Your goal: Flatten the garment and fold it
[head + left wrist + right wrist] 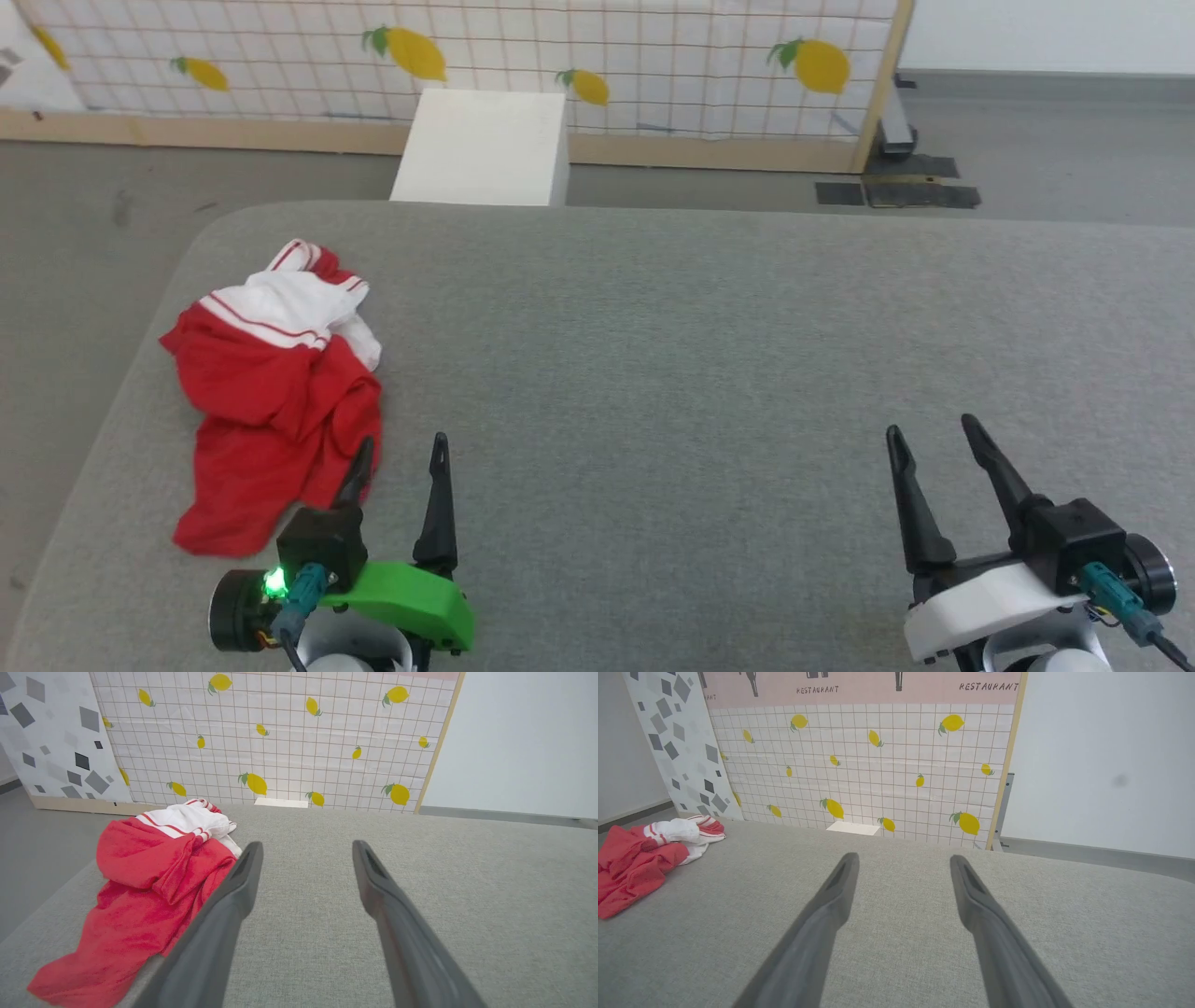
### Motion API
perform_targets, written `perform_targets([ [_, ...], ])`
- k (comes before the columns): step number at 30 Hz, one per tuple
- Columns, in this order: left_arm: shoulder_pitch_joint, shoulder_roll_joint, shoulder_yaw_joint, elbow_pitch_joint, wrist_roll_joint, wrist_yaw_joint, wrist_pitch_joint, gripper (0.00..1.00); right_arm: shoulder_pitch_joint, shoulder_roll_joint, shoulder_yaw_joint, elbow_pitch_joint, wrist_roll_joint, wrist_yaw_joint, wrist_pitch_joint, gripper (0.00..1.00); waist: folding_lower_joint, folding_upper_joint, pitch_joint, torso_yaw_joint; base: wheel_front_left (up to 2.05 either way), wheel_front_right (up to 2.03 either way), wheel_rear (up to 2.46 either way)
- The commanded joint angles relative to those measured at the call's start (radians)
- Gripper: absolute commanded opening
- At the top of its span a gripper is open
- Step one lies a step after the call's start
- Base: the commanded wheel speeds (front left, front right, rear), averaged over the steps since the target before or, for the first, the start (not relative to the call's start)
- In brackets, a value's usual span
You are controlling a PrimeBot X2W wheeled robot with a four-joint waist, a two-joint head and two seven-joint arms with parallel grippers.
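Left gripper (402,441) and right gripper (932,426) hung spread, empty — a sideways tug risked dragging the garment (271,392) off the table (653,373).

Tally: we count few things here, mostly singles.
One shirt (271,392); one table (700,355); one white box (485,145); two panels, one lemon panel (653,56) and one speckled panel (51,737); two grippers, the left gripper (402,441) and the right gripper (932,426), with two fingers (437,504) each, four by our count; five printed lemons (411,51) in the head view.
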Motion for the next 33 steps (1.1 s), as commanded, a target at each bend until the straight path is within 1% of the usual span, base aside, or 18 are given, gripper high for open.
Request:
perform_targets([
  [1,-0.01,-0.003,-0.002,0.004,-0.002,0.004,-0.01,1.0,0.01,0.002,0.003,0.004,0.003,-0.002,-0.012,1.0,0.0,0.0007,-0.001,0.029,0.0,0.0,0.0],
  [21,0.009,-0.004,-0.011,0.01,-0.003,0.011,-0.051,1.0,0.022,0.003,0.076,0.05,0.001,-0.002,-0.053,1.0,0.0,0.0011,-0.009,0.265,0.0,0.0,0.0],
  [33,0.018,-0.004,-0.025,0.013,-0.001,0.008,-0.066,1.0,0.024,0.003,0.089,0.074,0.011,-0.002,-0.067,1.0,0.0,0.0013,-0.013,0.379,0.0,0.0,0.0],
])
